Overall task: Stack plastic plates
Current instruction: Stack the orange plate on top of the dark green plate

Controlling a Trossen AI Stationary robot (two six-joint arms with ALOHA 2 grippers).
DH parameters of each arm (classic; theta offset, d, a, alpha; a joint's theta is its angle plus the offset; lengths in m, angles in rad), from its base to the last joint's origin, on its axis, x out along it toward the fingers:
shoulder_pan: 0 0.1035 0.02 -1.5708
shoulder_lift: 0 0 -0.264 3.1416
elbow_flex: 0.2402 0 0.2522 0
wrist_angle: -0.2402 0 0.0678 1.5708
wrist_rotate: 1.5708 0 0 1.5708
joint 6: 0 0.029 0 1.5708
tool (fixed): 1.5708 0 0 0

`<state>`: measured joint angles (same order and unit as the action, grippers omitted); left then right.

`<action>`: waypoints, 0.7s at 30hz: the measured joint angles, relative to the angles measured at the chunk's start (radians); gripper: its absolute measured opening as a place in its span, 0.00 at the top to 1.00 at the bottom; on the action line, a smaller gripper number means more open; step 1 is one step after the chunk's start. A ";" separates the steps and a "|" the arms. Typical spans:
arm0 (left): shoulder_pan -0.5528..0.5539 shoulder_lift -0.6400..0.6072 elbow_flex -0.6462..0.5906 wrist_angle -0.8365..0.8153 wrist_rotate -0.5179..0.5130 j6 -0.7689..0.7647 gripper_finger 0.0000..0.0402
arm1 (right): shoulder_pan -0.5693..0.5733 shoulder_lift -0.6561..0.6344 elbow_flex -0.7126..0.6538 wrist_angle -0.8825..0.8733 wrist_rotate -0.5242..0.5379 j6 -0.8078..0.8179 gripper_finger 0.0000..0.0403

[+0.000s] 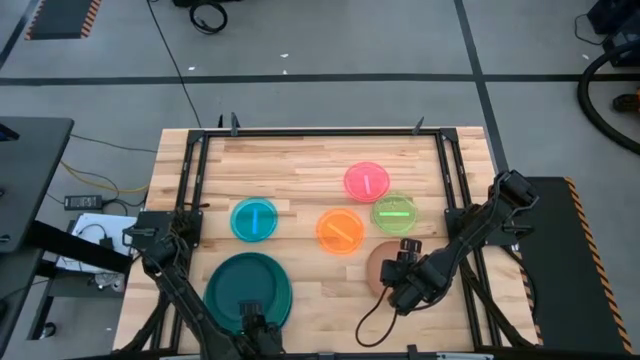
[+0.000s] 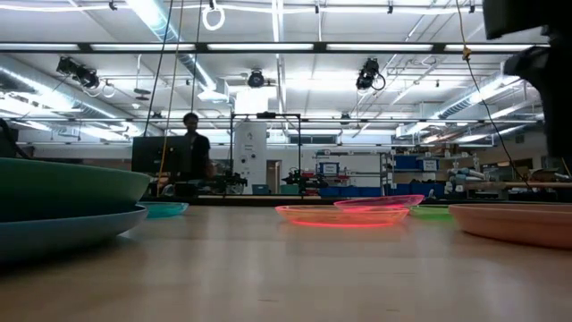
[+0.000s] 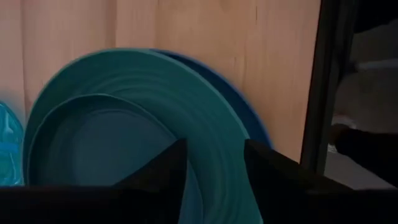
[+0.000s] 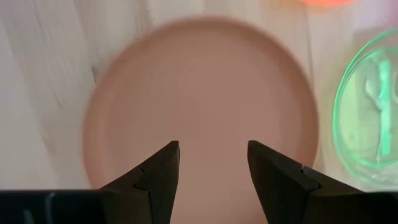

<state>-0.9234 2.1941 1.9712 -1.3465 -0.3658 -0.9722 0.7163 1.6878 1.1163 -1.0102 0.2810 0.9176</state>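
Observation:
A stack of plastic plates (image 1: 248, 288) sits near the table's front left. A blue plate (image 3: 245, 106) is at the bottom, a large teal plate (image 3: 186, 93) on it, and a darker teal plate (image 3: 93, 143) nested on top. My left gripper (image 3: 214, 168) hovers open over the stack's near rim, touching nothing. A brown plate (image 4: 199, 106) lies flat at the front right, with my right gripper (image 4: 213, 168) open above it and clear of it. Small cyan (image 1: 254, 220), orange (image 1: 340, 231), pink (image 1: 367, 181) and green (image 1: 394, 213) plates lie mid-table, the pink one's edge resting on the green one.
A black metal frame (image 1: 190, 180) runs along the table's left, far and right sides. In the low view the stack (image 2: 63, 201) stands at the left and the brown plate (image 2: 514, 222) at the right, with the small plates between them. A person stands far off in the room.

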 joint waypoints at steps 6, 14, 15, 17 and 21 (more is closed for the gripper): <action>0.003 0.000 0.001 0.012 -0.007 0.018 0.58 | 0.012 0.000 -0.056 0.004 -0.031 0.037 0.51; 0.031 0.000 0.001 0.090 -0.027 0.114 0.58 | 0.019 -0.040 -0.165 -0.003 -0.043 0.106 0.51; 0.035 0.000 0.001 0.096 -0.027 0.120 0.58 | 0.019 -0.059 -0.178 -0.002 -0.043 0.120 0.51; 0.043 0.000 0.001 0.104 -0.027 0.130 0.58 | 0.022 -0.108 -0.205 0.002 -0.040 0.149 0.51; 0.057 0.000 0.001 0.105 -0.027 0.131 0.58 | 0.023 -0.224 -0.276 0.015 -0.031 0.208 0.51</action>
<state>-0.8661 2.1941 1.9720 -1.2415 -0.3927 -0.8410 0.7395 1.4642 0.8401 -0.9952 0.2495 1.1259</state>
